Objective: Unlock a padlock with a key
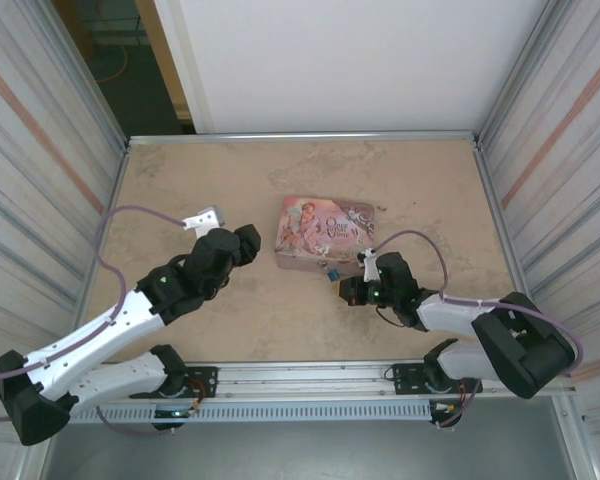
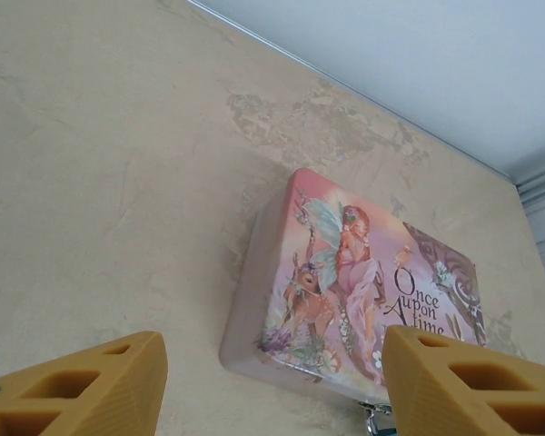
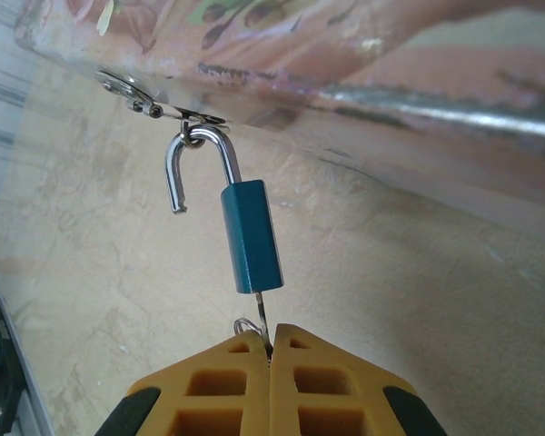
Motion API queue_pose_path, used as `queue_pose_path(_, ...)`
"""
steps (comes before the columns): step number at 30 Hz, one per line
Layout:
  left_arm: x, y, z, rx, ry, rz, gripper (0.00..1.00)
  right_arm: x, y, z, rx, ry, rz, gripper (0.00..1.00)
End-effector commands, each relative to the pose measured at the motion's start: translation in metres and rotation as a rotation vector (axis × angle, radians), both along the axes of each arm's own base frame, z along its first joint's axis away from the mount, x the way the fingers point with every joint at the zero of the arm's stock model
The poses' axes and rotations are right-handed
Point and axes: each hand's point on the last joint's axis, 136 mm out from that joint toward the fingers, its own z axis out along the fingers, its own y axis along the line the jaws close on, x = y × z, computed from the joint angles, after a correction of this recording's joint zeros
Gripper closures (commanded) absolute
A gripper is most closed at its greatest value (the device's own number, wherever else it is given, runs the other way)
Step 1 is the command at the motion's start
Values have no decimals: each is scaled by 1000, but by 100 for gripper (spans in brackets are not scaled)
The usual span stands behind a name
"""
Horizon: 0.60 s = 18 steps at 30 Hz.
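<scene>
- Right end effector [image 3: 271,350], bottom centre of the right wrist view: yellow fingers pressed together, pinching the key [image 3: 262,316] by its thin shaft.
- The key sits in the underside of the padlock [image 3: 251,236], whose blue body is mid frame and slightly tilted.
- Shackle [image 3: 220,150] is popped open. One leg is in the body and the other end hangs free on the left.
- The shackle's curve is hooked through the hasp [image 3: 163,111] on the pink tin [image 3: 345,54], which runs along the top of the frame.
- Top view: the padlock [image 1: 332,270] is a blue speck at the tin's lower edge, centre of frame. The right end effector is just lower right of it.
- Left end effector [image 1: 248,240] is left of the tin and not touching it.
- Left wrist view: fingers [image 2: 82,391] are spread wide at the bottom corners with nothing gripped. The tin lies ahead on the table [image 2: 118,182].
</scene>
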Motion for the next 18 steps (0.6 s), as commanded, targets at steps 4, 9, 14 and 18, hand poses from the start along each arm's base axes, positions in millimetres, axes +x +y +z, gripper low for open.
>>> queue_pose_path(4,1,15,-1,63,-19,49,34,4,-11,-20,-50,80,-71,100)
queue_pose_path(9,4,16,-3,103,-24,43,31,4,-14,-19,-68,70,-76,84)
queue_pose_path(14,9,9,-5,124,-35,-27,24,3,-19,-12,-91,46,-75,70)
queue_pose_path(18,17,0,-7,110,-24,-142,20,4,-23,1,-94,17,-75,59)
